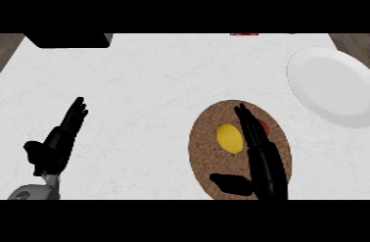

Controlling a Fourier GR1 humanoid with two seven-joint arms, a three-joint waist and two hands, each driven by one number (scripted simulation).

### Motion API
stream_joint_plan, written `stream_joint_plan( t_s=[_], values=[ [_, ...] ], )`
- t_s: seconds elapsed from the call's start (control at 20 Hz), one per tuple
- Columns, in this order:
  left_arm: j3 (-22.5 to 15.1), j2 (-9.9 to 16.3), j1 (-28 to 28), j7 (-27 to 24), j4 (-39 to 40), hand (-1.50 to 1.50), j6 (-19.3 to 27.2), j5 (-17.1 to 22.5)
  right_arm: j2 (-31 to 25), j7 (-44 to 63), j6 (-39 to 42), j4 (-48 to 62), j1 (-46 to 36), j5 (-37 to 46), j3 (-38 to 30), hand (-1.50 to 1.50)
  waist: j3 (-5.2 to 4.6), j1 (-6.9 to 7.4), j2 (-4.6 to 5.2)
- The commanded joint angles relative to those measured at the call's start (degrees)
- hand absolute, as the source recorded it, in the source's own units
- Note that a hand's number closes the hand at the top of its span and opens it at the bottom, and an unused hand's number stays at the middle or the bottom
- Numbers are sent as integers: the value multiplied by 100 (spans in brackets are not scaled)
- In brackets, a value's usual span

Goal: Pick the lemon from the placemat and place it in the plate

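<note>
The black right hand (262,157) stretches over the round brown cork placemat (209,153), fingers straight and together, thumb splayed left. The yellow lemon (229,137) lies on the placemat just left of those fingers, ungrasped. A red thing (265,128) peeks out, mostly hidden. The white round plate (329,84), cut off at the right, sits on the white marbled desk (151,84). The left hand (57,143) rests open at the lower left.

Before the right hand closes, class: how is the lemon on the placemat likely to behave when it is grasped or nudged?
The lemon looks rounded and smooth, so it would probably roll if nudged by the open right hand beside it. It seems small next to that hand, so likely light. The placemat looks rough like cork, which may slow rolling.
</note>
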Motion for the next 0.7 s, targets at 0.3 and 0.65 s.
stream_joint_plan(
  t_s=[0.3, 0.65],
  values=[
    [-144, -140, 79, 612, -779, 0, 168, -160, 273, 2590, 2318, -808, -430, 507, 296, -150, 18, 99, 16],
    [395, 66, 11, -27, -63, 0, -435, 30, -14, 2712, 3141, -877, -272, 239, -294, -150, 17, 62, 31]
  ],
)
